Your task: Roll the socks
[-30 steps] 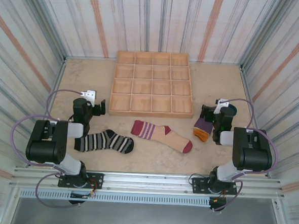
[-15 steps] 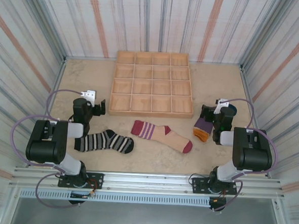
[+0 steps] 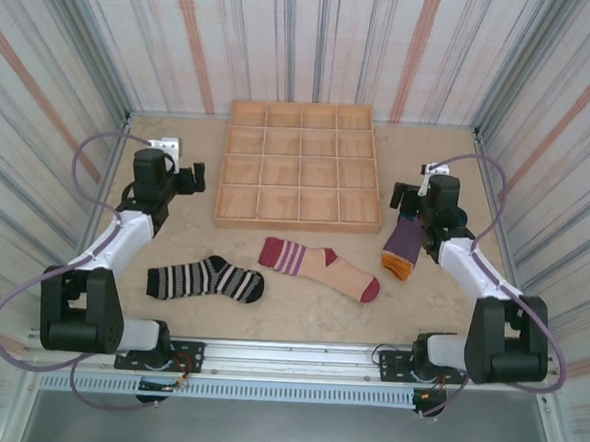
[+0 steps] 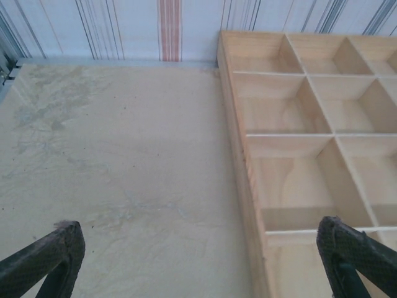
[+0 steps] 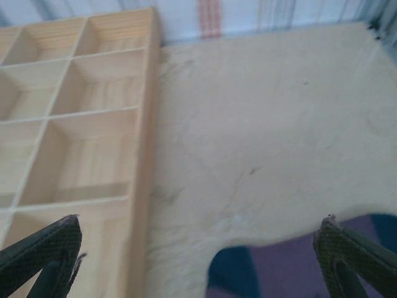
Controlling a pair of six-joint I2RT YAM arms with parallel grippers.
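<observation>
Nearest the arm bases, three socks lie flat and unrolled on the worktop (image 3: 299, 311): the black-and-white striped sock (image 3: 206, 280) to the left, the tan sock (image 3: 322, 269) with its red toe and striped cuff in the middle, and the purple sock (image 3: 404, 248) to the right. None has shifted in the last second. What has changed is the arms: both have unfolded from a tucked pose at the near edge and now reach forward. The left gripper (image 3: 192, 178) stands beyond the striped sock and well apart from it, just beside the left wall of the wooden tray (image 3: 297, 221), with its jaws spread wide and nothing between them. The right gripper (image 3: 402, 195) hangs over the far end of the purple sock, equally spread and empty; the right wrist view shows the sock's teal end low between the fingers. Judged from this, the task is at its opening approach, no sock is rolled, and the tan sock is the likeliest first target. At the far side, the tray has sixteen compartments in four rows, and every compartment in view is empty.
</observation>
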